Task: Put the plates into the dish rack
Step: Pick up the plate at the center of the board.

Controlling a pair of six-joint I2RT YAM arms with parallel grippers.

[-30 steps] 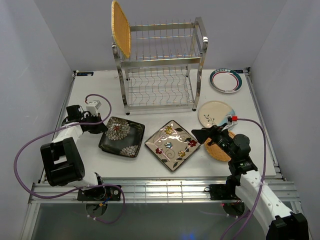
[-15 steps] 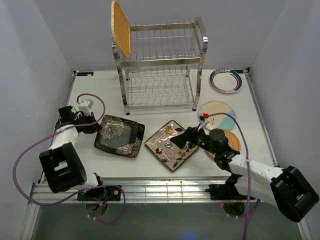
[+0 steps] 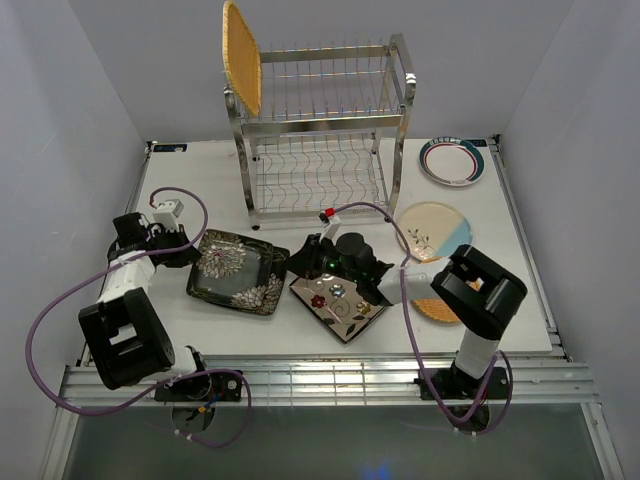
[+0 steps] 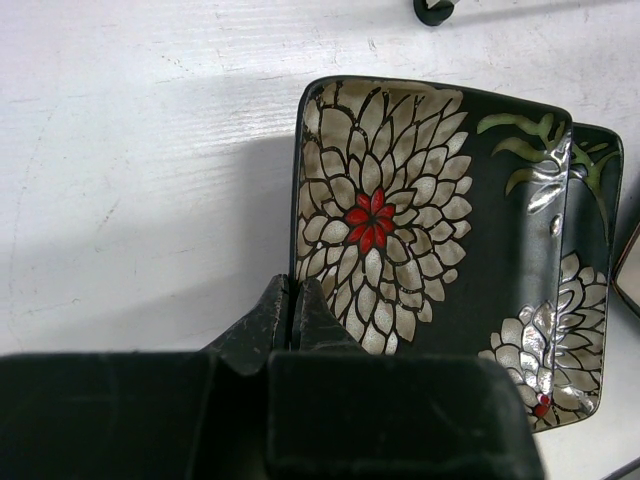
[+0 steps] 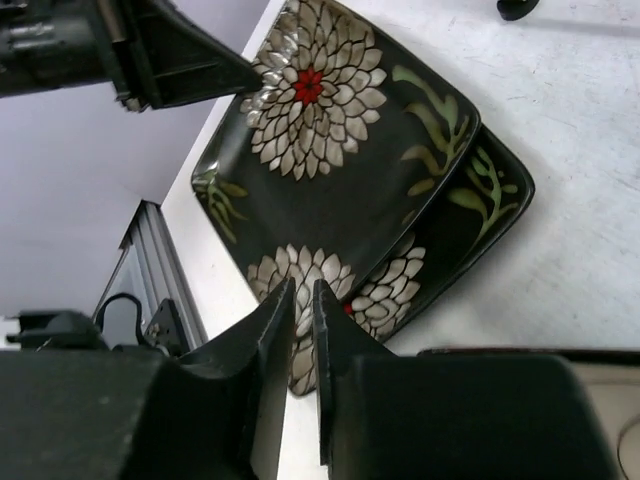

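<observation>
Dish rack (image 3: pixel 322 128): shiny two-tier wire frame, upright at back of worktop (image 3: pixel 195 180). We see woven orange-tan plate (image 3: pixel 242 58) standing on edge at left end of top tier.

Black square plates (image 3: pixel 238 271): two, white flowers with red centres, stacked but offset, upper one tilted with its left edge raised, front-left of rack. Left hand (image 4: pixel 292 300) pinches left rim of upper one, as far as we can tell.

Cream floral square plate (image 3: pixel 338 300): flat, just right of black pair, partly hidden.

Second woven plate (image 3: pixel 432 306): flat, front right, mostly hidden.

Cream-blue round plate (image 3: pixel 433 230): flat, just behind it.

Teal-rimmed white plate (image 3: pixel 453 161): flat, right of rack.
</observation>
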